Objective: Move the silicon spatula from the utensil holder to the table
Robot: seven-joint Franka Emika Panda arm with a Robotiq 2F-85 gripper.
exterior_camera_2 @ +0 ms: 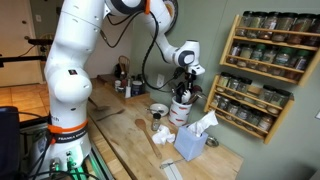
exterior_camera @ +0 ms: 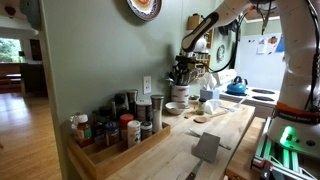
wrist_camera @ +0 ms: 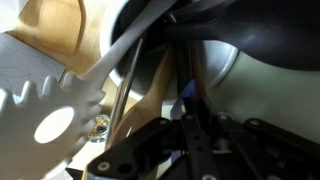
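Note:
The utensil holder (exterior_camera: 180,91) is a pale crock by the wall with dark handles sticking out; it also shows in an exterior view (exterior_camera_2: 180,110). My gripper (exterior_camera: 191,52) (exterior_camera_2: 184,76) hangs just above its top, among the utensils. In the wrist view the fingers (wrist_camera: 186,113) are drawn together on a dark stem with a blue part, the silicon spatula (wrist_camera: 186,94). A white slotted utensil (wrist_camera: 60,110) and a pale wooden utensil (wrist_camera: 150,95) stand close beside it. The wooden table (exterior_camera: 225,130) (exterior_camera_2: 120,135) lies below.
A spice rack (exterior_camera: 115,135) stands on the counter; another hangs on the wall (exterior_camera_2: 262,75). A low pale bowl (exterior_camera: 176,107), a tissue box (exterior_camera_2: 190,142), a blue kettle (exterior_camera: 237,87), a flat grey piece (exterior_camera: 207,147) and a wooden utensil (exterior_camera_2: 148,140) lie around the holder.

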